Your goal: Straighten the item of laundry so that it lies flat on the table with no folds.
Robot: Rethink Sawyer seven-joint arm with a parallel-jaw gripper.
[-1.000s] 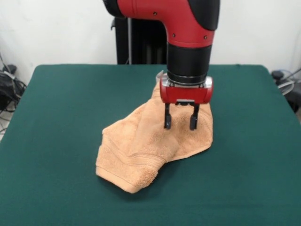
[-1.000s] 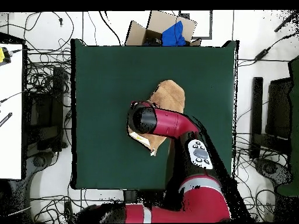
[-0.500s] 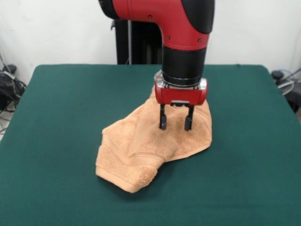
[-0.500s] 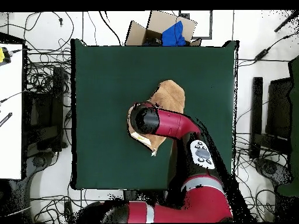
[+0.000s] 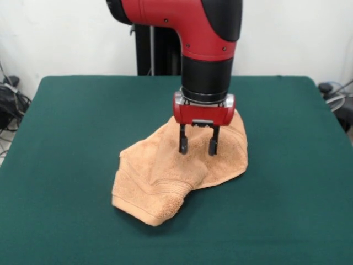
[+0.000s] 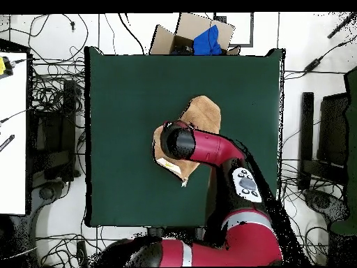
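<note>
Front view, task state: the towel [image 5: 179, 165] lies bunched, with a thick doubled fold at its end towards the table's near edge and ridges across its middle, so nothing counts as flat yet; the whole spreading is left
Front view, towel place: around the middle of the table [image 5: 66, 138], well apart from every edge and corner
Front view, hand: the hand [image 5: 197, 146] hangs over the higher part of the towel on the far-edge side, fingers apart and pointing down, released and holding nothing; whether the tips touch the cloth I cannot tell
Front view, next step as I judge it: a pinch on the upper layer and a pull away from the bunched end
Front view, surface: dark green felt-like top, bare but for the towel, with room on all sides for it to lie open
Front view, room: pale wall behind, a dark stand at the far edge, cables and gear off both side edges
Overhead view, task state: the towel [image 6: 203, 112] shows as a narrow tan shape, partly hidden under the arm [image 6: 209, 146], still far from a rectangle
Overhead view, towel place: near the table's [image 6: 118, 105] centre
Overhead view, hand: hidden under the arm's wrist
Overhead view, room: a cardboard box [image 6: 183, 31] with blue cloth [image 6: 208, 40] beyond one edge, tangled cables on a pale floor, a white desk [image 6: 12, 132] and dark equipment at the sides
</note>
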